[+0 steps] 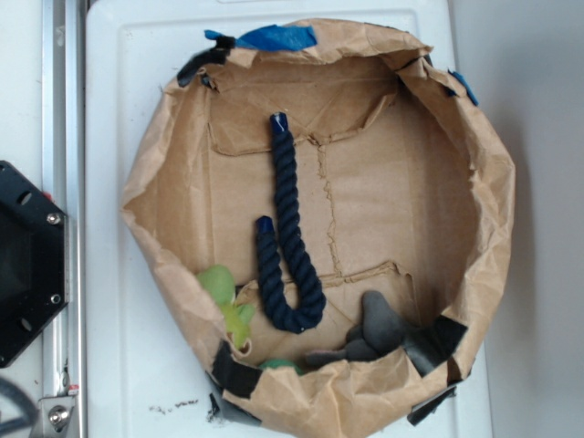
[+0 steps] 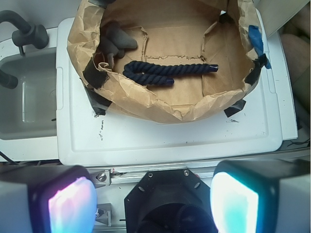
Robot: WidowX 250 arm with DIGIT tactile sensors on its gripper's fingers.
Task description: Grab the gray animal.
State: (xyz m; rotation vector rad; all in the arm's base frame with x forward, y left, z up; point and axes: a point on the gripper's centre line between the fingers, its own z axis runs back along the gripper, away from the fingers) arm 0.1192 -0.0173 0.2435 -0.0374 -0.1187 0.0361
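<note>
The gray animal (image 1: 379, 330) is a small slate-gray plush with flat flaps, lying at the bottom right of the brown paper bowl (image 1: 474, 192). In the wrist view the gray animal (image 2: 114, 41) shows at the bowl's upper left. My gripper (image 2: 153, 204) is open, its two glowing pads far apart with nothing between them. It hangs over the black robot base, well outside the bowl and far from the animal. The gripper does not show in the exterior view.
A navy twisted rope (image 1: 285, 255) lies bent in a J across the bowl's floor, also rope (image 2: 170, 72). A lime-green soft toy (image 1: 226, 301) rests at the bowl's lower left. The bowl stands on a white lid (image 2: 170, 136). The black base (image 1: 27, 265) is at left.
</note>
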